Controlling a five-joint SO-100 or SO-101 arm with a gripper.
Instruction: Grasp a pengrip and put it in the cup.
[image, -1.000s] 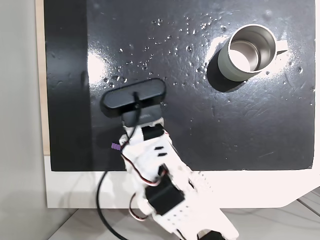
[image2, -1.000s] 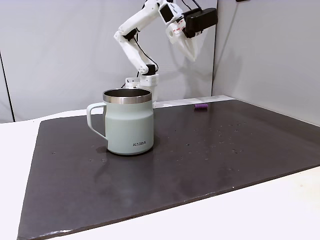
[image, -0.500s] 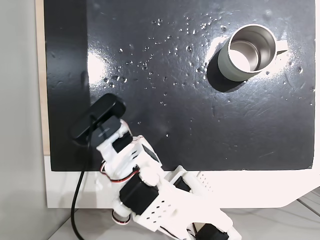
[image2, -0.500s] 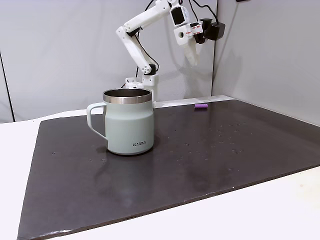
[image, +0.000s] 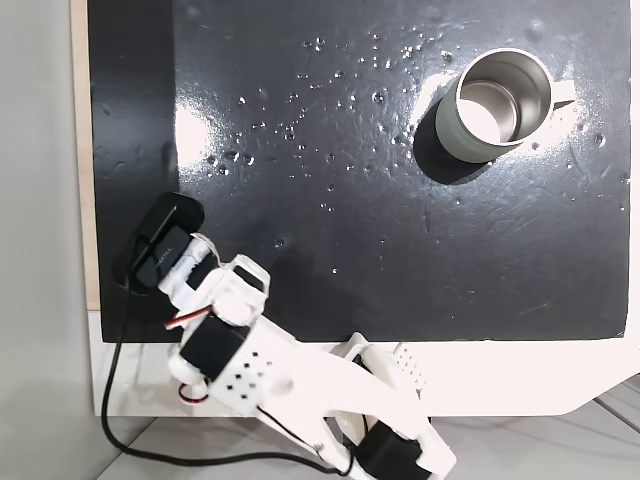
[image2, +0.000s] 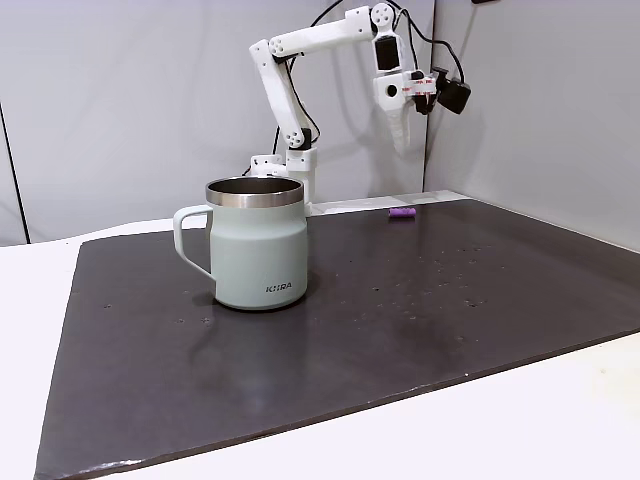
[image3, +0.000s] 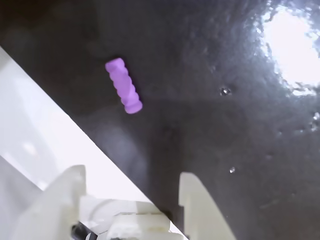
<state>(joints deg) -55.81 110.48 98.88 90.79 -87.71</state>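
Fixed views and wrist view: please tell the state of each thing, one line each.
pengrip: lying flat on the mat near its edge, not grasped.
cup: upright, nothing visible inside.
gripper: jaws open, holding nothing, raised above the mat.
webcam: mounted on the arm, cable attached.

Light-purple ribbed pengrip (image3: 123, 85), pale grey-white cup (image2: 257, 248), black mat (image: 350, 200).

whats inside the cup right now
The cup looks empty: in the fixed view from above, bare shiny metal shows on its floor and walls. The purple pengrip lies on the dark mat, outside it.
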